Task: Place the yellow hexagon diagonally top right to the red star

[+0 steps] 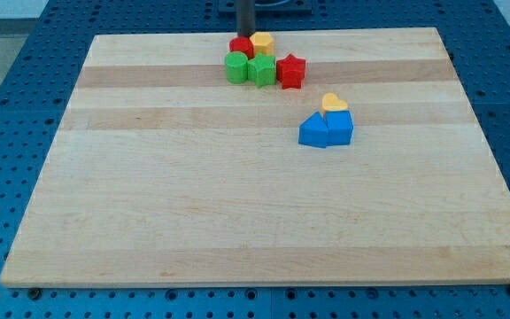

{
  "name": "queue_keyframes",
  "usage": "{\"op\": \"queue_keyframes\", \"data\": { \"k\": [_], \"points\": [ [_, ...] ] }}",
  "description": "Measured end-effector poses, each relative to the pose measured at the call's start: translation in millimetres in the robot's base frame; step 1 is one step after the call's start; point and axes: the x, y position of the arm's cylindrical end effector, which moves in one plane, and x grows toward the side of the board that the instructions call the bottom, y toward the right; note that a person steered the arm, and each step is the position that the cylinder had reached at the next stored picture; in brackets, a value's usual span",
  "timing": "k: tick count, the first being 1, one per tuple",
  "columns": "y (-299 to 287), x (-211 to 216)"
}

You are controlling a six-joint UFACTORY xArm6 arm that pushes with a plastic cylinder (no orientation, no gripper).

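Note:
The yellow hexagon (pixel 262 41) sits near the board's top edge, up and to the left of the red star (pixel 290 71). The star lies to the right of two green blocks, a round one (pixel 236 66) and an angular one (pixel 261 70). A red round block (pixel 240 46) lies just left of the hexagon, touching it. My tip (pixel 245 35) comes down at the view's top, right behind the red round block and the hexagon's left edge. Whether it touches them cannot be told.
A yellow heart (pixel 333 103) rests against the top of two blue blocks (pixel 313 131) (pixel 340 127), right of the board's middle. The wooden board (pixel 237 221) lies on a blue perforated table (pixel 7 53).

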Motion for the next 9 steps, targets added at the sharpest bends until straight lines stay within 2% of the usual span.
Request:
{"op": "queue_keyframes", "data": {
  "k": [1,3,9],
  "points": [
    [-29.8,11.8],
    [-28.8,22.7],
    [109.3,39.5]
  ]
}}
